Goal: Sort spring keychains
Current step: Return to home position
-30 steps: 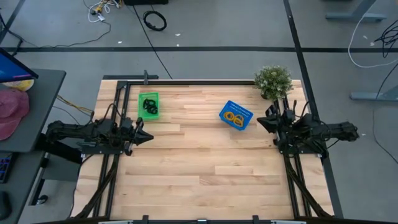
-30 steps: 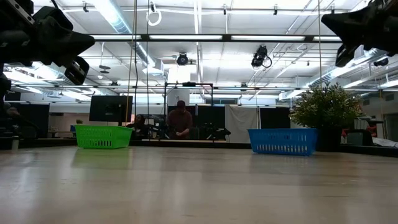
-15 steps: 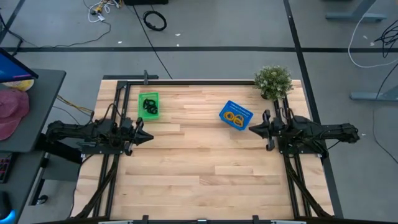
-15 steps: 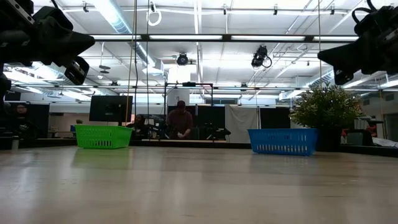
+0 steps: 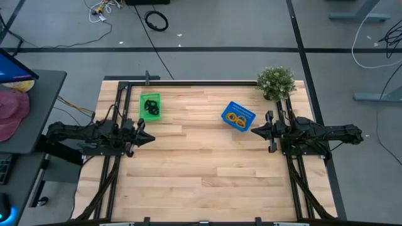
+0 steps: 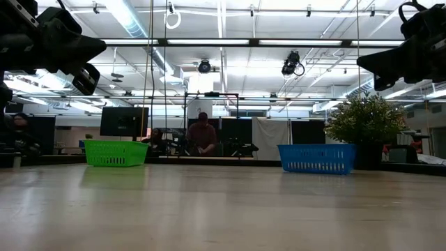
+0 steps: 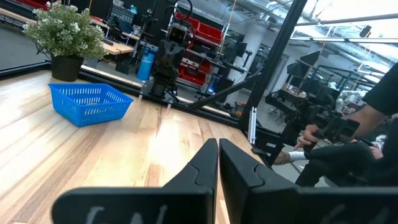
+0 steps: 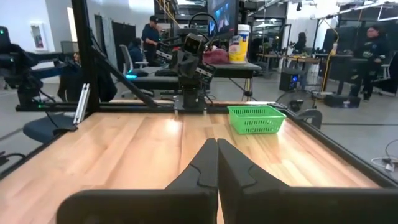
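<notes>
Left jaws: pressed together on nothing, held above the left side of the bench (image 5: 201,166) and pointing inward.
Right jaws: also pressed together and empty, above the right side, with the tips near the blue basket (image 5: 227,110).
Orange keychains (image 5: 237,118): lying inside the blue basket.
Black keychains (image 5: 151,108): lying inside the green basket (image 5: 150,96), near my left arm.
Loose keychains: none that I can see on the bare wood (the sorting looks finished to me).
What could go wrong: little, I judge. My right arm sits close to the blue basket and the potted plant (image 5: 276,81). A wide swing while folding away could nudge the light basket and spill the coils, or brush the leaves.
Writing: none I can read. A bottle (image 8: 238,43) on a desk behind the bench carries a label, too small to make out.
</notes>
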You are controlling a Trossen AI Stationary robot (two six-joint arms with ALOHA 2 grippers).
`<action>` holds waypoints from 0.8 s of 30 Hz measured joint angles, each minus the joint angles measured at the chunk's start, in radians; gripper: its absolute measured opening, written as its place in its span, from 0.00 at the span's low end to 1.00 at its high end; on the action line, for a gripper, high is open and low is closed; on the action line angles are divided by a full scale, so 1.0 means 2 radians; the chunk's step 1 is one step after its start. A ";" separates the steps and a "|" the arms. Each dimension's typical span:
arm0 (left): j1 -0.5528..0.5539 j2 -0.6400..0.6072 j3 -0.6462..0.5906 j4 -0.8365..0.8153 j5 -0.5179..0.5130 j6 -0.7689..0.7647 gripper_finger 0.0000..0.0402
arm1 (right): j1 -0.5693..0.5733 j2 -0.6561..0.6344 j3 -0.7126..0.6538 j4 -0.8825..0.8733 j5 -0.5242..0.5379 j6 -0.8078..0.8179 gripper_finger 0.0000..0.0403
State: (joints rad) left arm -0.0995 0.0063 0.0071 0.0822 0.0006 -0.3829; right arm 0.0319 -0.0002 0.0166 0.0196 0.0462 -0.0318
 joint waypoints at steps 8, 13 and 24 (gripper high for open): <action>0.000 0.000 0.000 0.000 0.000 0.000 0.05 | 0.000 0.000 0.000 0.000 -0.001 -0.001 0.04; 0.000 0.000 0.000 0.000 0.000 0.000 0.05 | 0.000 0.000 0.000 0.000 -0.001 0.015 0.06; 0.000 0.000 0.000 -0.003 -0.012 0.047 0.05 | 0.000 0.000 0.000 0.000 -0.001 0.025 0.07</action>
State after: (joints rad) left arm -0.0997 0.0063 0.0069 0.0761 -0.0234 -0.2895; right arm 0.0322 -0.0002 0.0166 0.0204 0.0441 0.0181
